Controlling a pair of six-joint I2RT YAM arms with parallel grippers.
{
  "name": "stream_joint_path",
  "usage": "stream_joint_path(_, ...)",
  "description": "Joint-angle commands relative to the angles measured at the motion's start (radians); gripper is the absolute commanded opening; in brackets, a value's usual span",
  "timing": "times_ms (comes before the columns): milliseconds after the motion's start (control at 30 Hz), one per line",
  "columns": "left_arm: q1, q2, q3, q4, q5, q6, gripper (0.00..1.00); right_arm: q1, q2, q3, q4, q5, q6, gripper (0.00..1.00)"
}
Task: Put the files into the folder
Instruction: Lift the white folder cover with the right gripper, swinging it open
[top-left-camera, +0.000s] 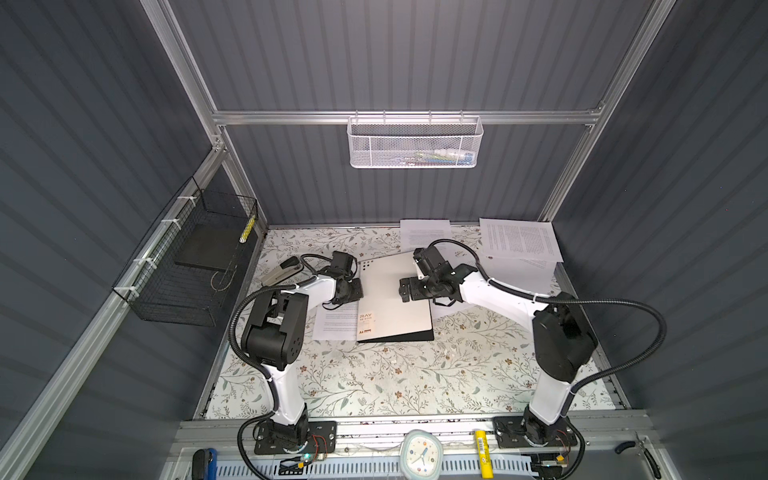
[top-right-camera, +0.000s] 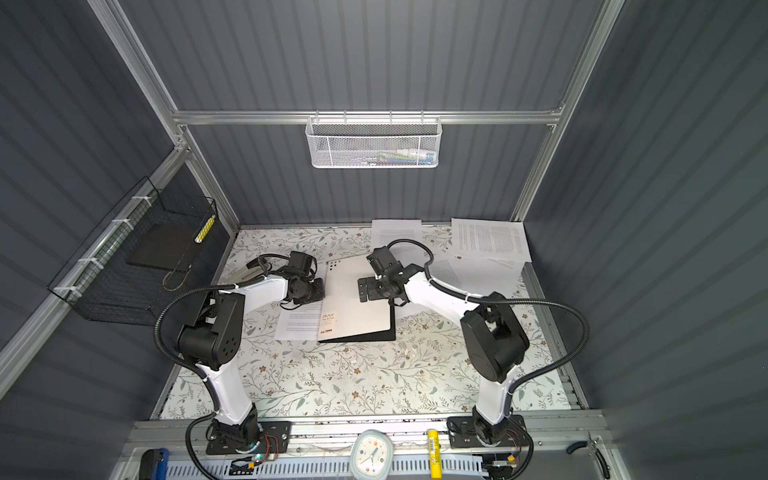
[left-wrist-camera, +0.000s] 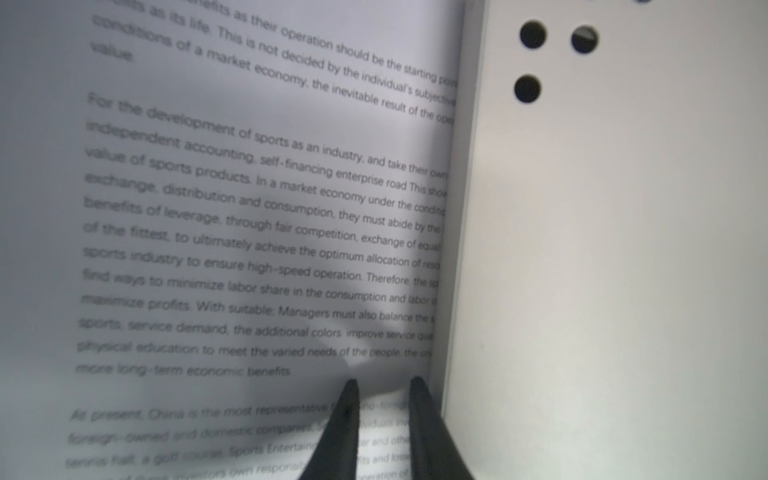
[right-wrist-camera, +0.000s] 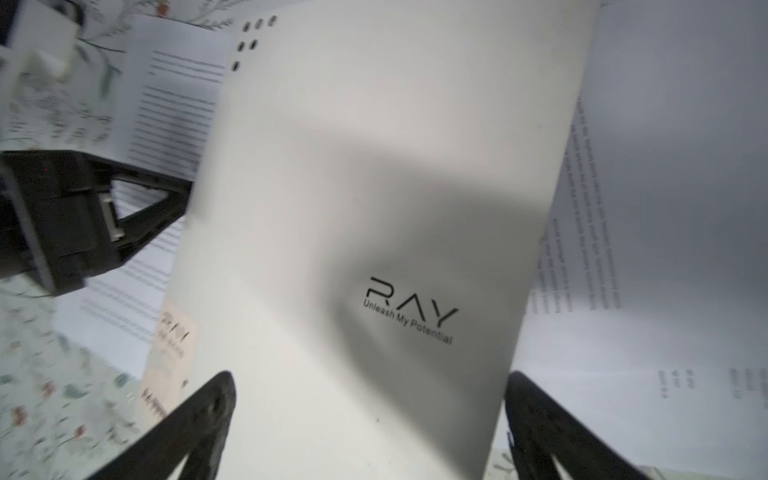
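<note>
The folder (top-left-camera: 386, 286) lies centrally atop one sheet (top-left-camera: 332, 326); more sheets (top-left-camera: 519, 243) lie behind, rightward.

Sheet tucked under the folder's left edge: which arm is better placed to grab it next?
Left. The left tool has its tips, a little apart, right at that sheet beside the folder edge. The right tool hangs wide open over the folder cover, away from the sheet.

We see the pale grey-beige folder (right-wrist-camera: 374, 166), lettered and dotted in black, between the black jaws of our right gripper (right-wrist-camera: 370, 378), a white sheet (left-wrist-camera: 249, 208) printed black ahead of the black jaws of our left gripper (left-wrist-camera: 384, 382), and leaf-sprigged cream cloth (right-wrist-camera: 62, 395) outside the right pair.
</note>
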Motion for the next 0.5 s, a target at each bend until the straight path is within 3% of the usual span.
stream_joint_path(0, -0.039, 0.043, 0.005, -0.030, 0.120, -0.003, 0.24, -0.070, -0.091, -0.154, 0.451, -0.421, 0.139, 0.99)
stream_joint_path(67, -0.039, 0.043, 0.005, -0.031, 0.118, 0.002, 0.24, -0.112, -0.135, -0.266, 0.646, -0.502, 0.214, 0.99)
stream_joint_path(133, -0.039, 0.044, 0.006, -0.035, 0.118, 0.005, 0.24, -0.126, -0.144, -0.297, 0.690, -0.525, 0.219, 0.98)
stream_joint_path(233, -0.039, 0.045, 0.006, -0.032, 0.118, 0.003, 0.24, -0.130, -0.116, -0.308, 0.729, -0.555, 0.247, 0.83)
stream_joint_path(467, -0.038, 0.035, 0.015, -0.041, 0.118, -0.004, 0.24, -0.128, -0.145, -0.306, 0.608, -0.399, 0.214, 0.50)
